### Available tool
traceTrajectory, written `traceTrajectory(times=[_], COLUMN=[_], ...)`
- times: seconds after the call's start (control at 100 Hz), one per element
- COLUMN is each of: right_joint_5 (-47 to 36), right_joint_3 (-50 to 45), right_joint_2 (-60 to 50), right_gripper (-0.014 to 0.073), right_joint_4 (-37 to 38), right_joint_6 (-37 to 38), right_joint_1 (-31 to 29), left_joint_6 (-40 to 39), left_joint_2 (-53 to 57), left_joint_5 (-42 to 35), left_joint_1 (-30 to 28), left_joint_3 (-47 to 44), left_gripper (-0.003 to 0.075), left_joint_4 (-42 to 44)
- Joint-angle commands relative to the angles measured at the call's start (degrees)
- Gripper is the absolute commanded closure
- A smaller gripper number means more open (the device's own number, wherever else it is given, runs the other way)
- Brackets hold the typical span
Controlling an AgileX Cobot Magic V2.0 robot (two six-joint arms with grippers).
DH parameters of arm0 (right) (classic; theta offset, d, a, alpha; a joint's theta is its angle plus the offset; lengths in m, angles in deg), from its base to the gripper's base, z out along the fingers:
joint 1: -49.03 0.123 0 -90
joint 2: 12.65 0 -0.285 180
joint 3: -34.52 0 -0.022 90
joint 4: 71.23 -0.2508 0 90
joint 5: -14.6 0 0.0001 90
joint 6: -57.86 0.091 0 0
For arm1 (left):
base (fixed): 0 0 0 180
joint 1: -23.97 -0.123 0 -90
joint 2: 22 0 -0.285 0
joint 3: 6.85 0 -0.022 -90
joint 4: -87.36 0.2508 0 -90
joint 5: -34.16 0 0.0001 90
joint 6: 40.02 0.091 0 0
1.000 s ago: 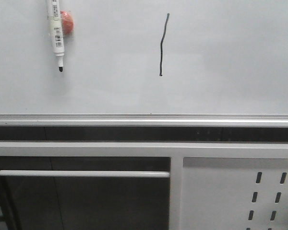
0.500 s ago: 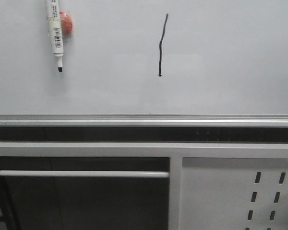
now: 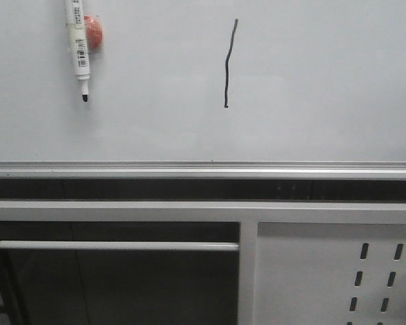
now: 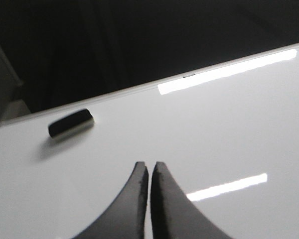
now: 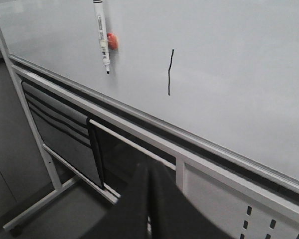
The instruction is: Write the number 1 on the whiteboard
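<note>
Both jaws pressed together, left gripper (image 4: 149, 172) and right gripper (image 5: 148, 172); number 1 (image 3: 228, 64) runs vertical, whiteboard (image 3: 325, 81) bare around it.

left claw (image 4: 149, 172) closed, right claw (image 5: 148, 169) closed

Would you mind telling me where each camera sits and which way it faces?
Front view: faces the whiteboard head-on, showing the number 1 and marker pen; no robot part shows.
Left wrist view: on the left arm, looking across the board towards an eraser; the left gripper is shut.
Right wrist view: on the right arm, set back, facing board and stand; the right gripper is shut.
Front and right wrist views share stroke, pen and a red magnet.
</note>
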Motion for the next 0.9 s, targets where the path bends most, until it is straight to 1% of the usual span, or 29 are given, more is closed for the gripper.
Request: traceTrajectory(times=[0.0,0.08,0.17,0.27,0.4,0.46,0.52,0.64,0.73,0.89], right_joint_5=[-4.0,-4.0,-3.8,-3.8,-3.8,-3.8,-3.8,-3.9,-3.9,-3.9], right_joint_3=[1.3,1.3,1.3,1.3,1.3,1.3,1.3,1.3,1.3,1.3], right_joint_2=[-0.8,-0.8,-0.8,-0.8,-0.8,-0.8,-0.8,-0.8,-0.8,-0.8], right_gripper=[0.0665,0.0665,0.0665,0.0665,0.0665,0.0665,0.0665,0.0665,0.0665,0.0665], right_joint_4=[-1.7,-1.8,-2.6,-3.2,-3.4,-3.4,-3.4,-3.4,-3.4,-3.4], right_joint_6=[0.1,0.1,0.1,0.1,0.1,0.1,0.1,0.1,0.1,0.1], right_joint_1=[-0.4,-0.4,-0.4,-0.4,-0.4,-0.4,-0.4,-0.4,-0.4,-0.4], left_joint_6=[-0.1,-0.1,-0.1,-0.1,-0.1,-0.1,-0.1,-0.1,-0.1,-0.1], left_joint_2=[1.5,1.5,1.5,1.5,1.5,1.5,1.5,1.5,1.5,1.5], left_joint_5=[7.9,18.3,26.9,31.9,34.8,37.7,45.7,55.5,58.8,59.9], left_joint_1=[-0.1,-0.8,-2.6,-5.1,-10.0,-11.8,-12.8,-13.6,-13.7,-13.7], left_joint_3=[1.3,1.3,1.3,0.8,-2.4,-3.8,-3.7,-3.7,-3.8,-3.8], left_gripper=[0.0739,0.0739,0.0739,0.0739,0.0739,0.0739,0.0739,0.0739,0.0739,0.0739], left_joint_4=[-1.6,-5.3,-5.3,-5.8,-6.9,-8.4,-9.5,-9.6,-9.6,-9.6])
